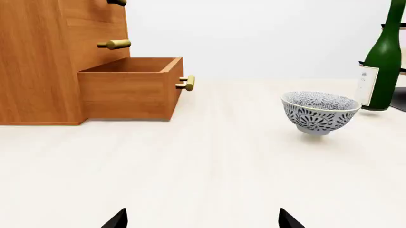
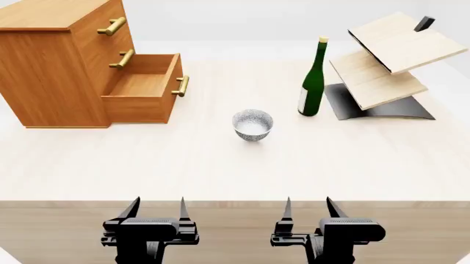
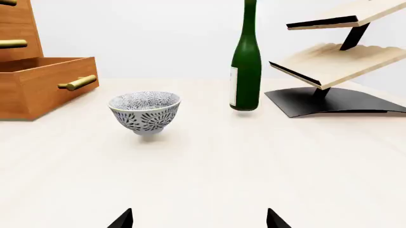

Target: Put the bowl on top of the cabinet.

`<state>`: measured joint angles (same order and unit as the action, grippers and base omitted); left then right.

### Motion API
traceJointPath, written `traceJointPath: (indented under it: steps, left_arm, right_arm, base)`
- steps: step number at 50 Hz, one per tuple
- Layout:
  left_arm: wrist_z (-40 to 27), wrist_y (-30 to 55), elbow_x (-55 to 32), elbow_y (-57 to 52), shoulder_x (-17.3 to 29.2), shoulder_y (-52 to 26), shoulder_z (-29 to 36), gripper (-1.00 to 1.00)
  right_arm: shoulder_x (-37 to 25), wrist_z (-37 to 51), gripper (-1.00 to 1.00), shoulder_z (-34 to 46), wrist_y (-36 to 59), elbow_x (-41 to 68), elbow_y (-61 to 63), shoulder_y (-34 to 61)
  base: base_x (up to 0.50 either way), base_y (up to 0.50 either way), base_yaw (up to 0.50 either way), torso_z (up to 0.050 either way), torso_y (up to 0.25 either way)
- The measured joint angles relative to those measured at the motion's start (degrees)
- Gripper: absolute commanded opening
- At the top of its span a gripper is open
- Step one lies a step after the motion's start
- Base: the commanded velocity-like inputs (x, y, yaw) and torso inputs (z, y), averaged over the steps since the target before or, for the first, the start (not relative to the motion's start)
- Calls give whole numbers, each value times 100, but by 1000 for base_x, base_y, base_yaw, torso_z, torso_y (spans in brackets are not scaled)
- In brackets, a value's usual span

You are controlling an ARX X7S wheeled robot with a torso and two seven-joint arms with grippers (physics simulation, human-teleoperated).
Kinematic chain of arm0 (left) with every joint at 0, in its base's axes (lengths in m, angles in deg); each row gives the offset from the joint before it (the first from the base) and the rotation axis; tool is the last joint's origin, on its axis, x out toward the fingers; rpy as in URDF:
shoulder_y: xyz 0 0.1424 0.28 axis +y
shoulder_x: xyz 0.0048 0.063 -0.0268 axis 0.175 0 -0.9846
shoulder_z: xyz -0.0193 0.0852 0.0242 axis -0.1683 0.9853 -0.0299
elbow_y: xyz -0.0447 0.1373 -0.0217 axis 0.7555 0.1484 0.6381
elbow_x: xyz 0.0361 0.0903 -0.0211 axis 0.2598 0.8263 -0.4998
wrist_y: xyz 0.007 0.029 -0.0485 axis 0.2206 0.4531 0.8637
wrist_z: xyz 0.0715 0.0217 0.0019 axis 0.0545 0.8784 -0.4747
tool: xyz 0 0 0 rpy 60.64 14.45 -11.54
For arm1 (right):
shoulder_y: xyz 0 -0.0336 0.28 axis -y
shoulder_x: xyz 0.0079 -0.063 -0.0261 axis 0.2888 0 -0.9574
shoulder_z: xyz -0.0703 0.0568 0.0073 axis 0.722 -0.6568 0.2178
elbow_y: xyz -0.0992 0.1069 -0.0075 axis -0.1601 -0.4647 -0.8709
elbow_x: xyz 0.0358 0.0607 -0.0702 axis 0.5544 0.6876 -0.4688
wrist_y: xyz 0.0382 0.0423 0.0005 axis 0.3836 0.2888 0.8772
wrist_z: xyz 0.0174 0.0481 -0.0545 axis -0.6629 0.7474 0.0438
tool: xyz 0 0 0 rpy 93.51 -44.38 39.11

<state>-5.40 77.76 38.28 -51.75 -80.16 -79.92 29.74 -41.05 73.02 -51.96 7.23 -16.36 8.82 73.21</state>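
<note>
We see the pale wooden surface [image 2: 220, 165] carrying the cabinet [image 2: 59, 66] at its far left corner, bottom drawer [image 2: 143, 88] pulled open, with the tilted shelf rack [image 2: 386, 66] well to the cabinet's right and the green bottle [image 2: 313, 82] upright just beside that rack. The bowl [image 2: 253, 124] stands upright on the surface, between the cabinet and the bottle and nearer us than both. Our left tool [image 2: 156, 209] and right tool [image 2: 307, 209] hover at the near edge, well apart from the cabinet, each with fingers spread and holding nothing.
</note>
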Motion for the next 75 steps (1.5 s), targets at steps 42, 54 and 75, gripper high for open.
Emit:
traceJointPath:
  steps: [42,54,75]
  left_arm:
    - [-506,739,-551,-1207,598,183,290,100]
    - [-653,1266,-739,-1982,786,275,183,100]
    - [-877,2215,-1004,-3338,1128,328,87,100]
  right_arm:
    - [-440,535,100,543,449,544,805,-140]
    - [-590,682,100,614,1042,700,1679,-230]
    - [-806,879,100,612,1703,1023,2913,-370]
  base:
    - [0,0,0,0,0]
    - [0,0,0,0,0]
    - [238,0,0,0,0]
